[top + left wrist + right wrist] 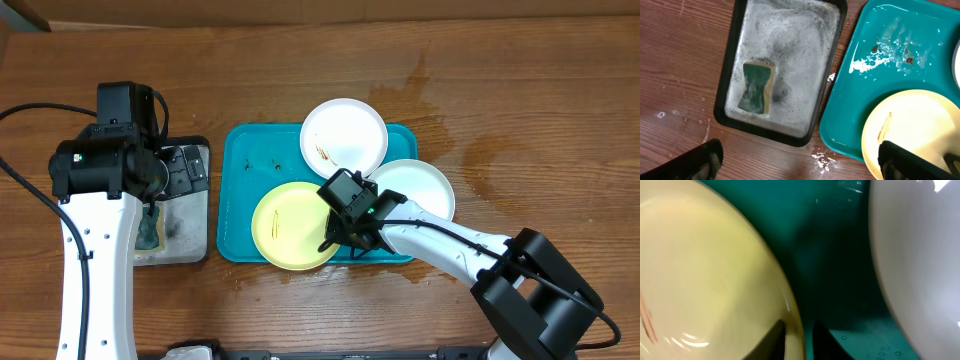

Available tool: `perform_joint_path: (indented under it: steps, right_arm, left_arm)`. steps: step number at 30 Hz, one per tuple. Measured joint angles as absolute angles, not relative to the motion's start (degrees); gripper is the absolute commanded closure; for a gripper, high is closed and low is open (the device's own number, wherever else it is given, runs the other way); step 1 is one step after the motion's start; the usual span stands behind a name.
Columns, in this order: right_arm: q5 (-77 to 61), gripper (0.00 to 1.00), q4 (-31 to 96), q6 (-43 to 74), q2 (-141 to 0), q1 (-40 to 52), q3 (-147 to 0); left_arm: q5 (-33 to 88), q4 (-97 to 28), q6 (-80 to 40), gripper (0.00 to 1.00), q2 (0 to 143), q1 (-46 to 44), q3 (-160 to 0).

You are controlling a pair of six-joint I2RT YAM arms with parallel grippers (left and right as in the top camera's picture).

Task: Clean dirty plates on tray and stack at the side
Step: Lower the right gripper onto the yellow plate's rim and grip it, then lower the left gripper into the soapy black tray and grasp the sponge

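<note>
On the counter (500, 80), the teal tray (235, 200) carries three plates: a yellow plate (285, 225) at 6 o'clock, a far white plate (345, 130) at 1 and a side white plate (425, 185) at 3. The right tool (799, 342) straddles the yellow plate's rim, but whether it pinches I cannot tell. The left tool (807, 162) hangs spread wide above the black tray (725, 95) and its sponge (757, 87).

Bright, even light from above, shadows soft and short; white glare on the wet tray (850, 110) and the white plate (920, 255); right wrist view blurred close-up, overhead view sharp.
</note>
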State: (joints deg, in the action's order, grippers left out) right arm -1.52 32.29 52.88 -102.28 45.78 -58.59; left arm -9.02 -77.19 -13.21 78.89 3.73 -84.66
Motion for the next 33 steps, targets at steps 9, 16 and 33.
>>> perform_joint_path:
  steps: [9,16,33]
  right_arm:
    - [0.62,0.96,29.17,52.42,-102.28,45.71,-58.89]
    - [4.80,0.96,29.58,46.83,-100.51,45.47,-61.21]
    - [6.42,0.96,32.16,43.64,-99.46,45.45,-61.71]
  left_arm:
    - [-9.02,-77.32,-13.21,0.00,78.89,3.73,-84.66]
    - [-9.04,-77.62,-13.17,0.05,78.89,3.73,-84.64]
    - [-7.18,-65.69,-12.97,0.37,81.71,17.43,-69.87]
